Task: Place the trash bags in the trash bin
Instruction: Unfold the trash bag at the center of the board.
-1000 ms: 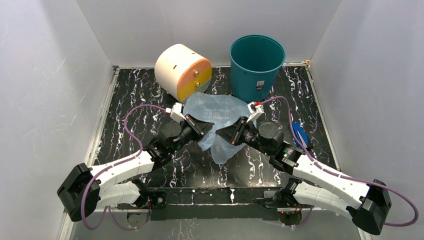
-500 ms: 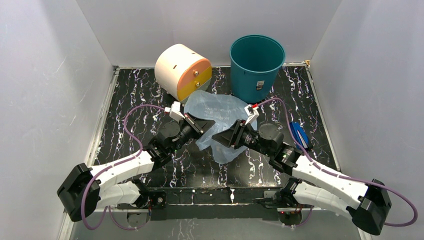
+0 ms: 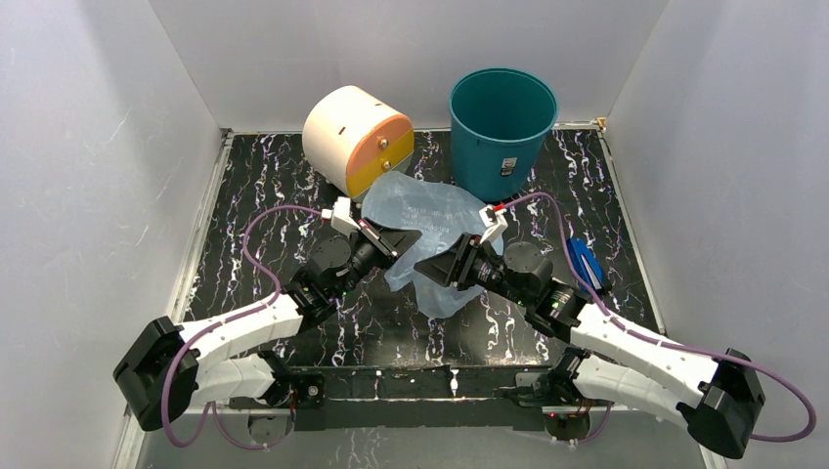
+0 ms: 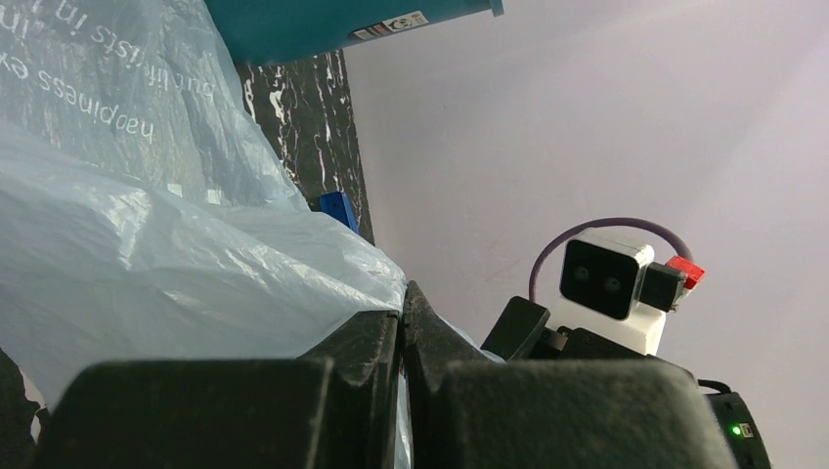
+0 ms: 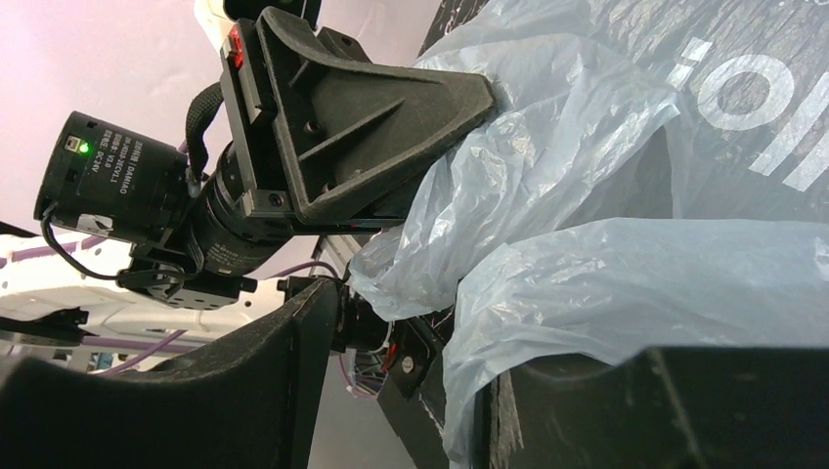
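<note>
- Top view first: the trash bag [image 3: 430, 210] sits mid-table, held up between my two arms and wholly outside the trash bin [image 3: 503, 127].
- The bin stands upright at the back, just right of the cream and orange drum box [image 3: 352, 137]. The bag's far edge lies close to the foot of both.
- My left gripper [image 3: 403, 238] comes in from the left and meets the bag's left edge. My right gripper [image 3: 425, 266] comes from the right, lower down, with its tips against the film.
- I can't tell from here whether the bag's lower end touches the marbled table [image 3: 254, 195].
- A dark blue object [image 3: 585, 262] lies on the table beyond my right arm, apart from the bag.
- Left wrist view now: the jaws are pressed tight together with a fold of pale blue film pinched at their tips.
- The bag billows to the left, its white lettering upside down. The bin's base and label show along the top edge.
- The right wrist camera [image 4: 606, 278] faces me from just past the pinch.
- Right wrist view: my own fingers [image 5: 225, 391] stand well apart and clamp nothing. Film drapes over the right-hand one and hangs into the gap.
- Above them, the left gripper's closed wedge has plastic bunched at its tip, and large white letters show at the upper right.
</note>
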Tool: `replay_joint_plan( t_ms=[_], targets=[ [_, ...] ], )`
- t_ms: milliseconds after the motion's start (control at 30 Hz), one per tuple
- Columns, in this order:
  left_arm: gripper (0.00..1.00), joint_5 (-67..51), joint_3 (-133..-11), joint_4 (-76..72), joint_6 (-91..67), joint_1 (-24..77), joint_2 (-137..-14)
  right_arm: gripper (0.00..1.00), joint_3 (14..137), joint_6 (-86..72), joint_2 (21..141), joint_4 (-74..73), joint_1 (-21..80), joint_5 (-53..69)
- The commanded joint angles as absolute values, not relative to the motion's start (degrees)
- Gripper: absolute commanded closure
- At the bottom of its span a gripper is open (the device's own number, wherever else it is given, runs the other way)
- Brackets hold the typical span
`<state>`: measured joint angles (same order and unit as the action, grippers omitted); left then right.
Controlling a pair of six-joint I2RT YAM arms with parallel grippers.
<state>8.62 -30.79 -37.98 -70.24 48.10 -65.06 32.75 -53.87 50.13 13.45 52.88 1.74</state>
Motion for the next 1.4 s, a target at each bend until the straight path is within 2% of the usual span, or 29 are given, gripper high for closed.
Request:
replay_joint_plan(
  t_ms=[0,267,433,633,900,1033,1200,1367],
  targets=[
    [1.0,10.9,-31.1,-41.2,-70.8,47.8,-64.9,0.42,32.0,-55.4,49.6,16.2,52.6,0.3],
    [1.0,12.5,-30.3,-42.4,-71.8,47.7,-64.2,0.39,30.0,-57.0,49.0,18.1,52.6,-1.1],
    [1.0,11.9,-30.3,-43.7,-72.7,47.7,-66.1,0.4,29.4,-57.0,49.5,25.2,52.6,-0.4],
    [1.0,12.7,-29.9,-46.5,-74.5,47.7,-68.2,0.4,30.4,-57.8,53.7,30.9,52.6,4.8],
    [1.0,13.4,-28.7,-48.2,-76.0,47.7,-68.5,0.48,31.3,-58.4,55.4,34.2,52.6,4.9],
    [1.0,13.8,-28.1,-48.3,-76.1,47.7,-68.2,0.44,28.6,-60.3,54.2,39.0,52.6,1.6],
    [1.0,15.5,-27.3,-48.4,-77.2,47.7,-68.5,0.57,29.2,-60.5,55.4,39.9,52.6,2.8],
    [1.0,15.3,-27.2,-48.7,-77.1,47.6,-68.6,0.6,30.9,-59.6,56.0,38.3,52.6,3.5]
  ],
)
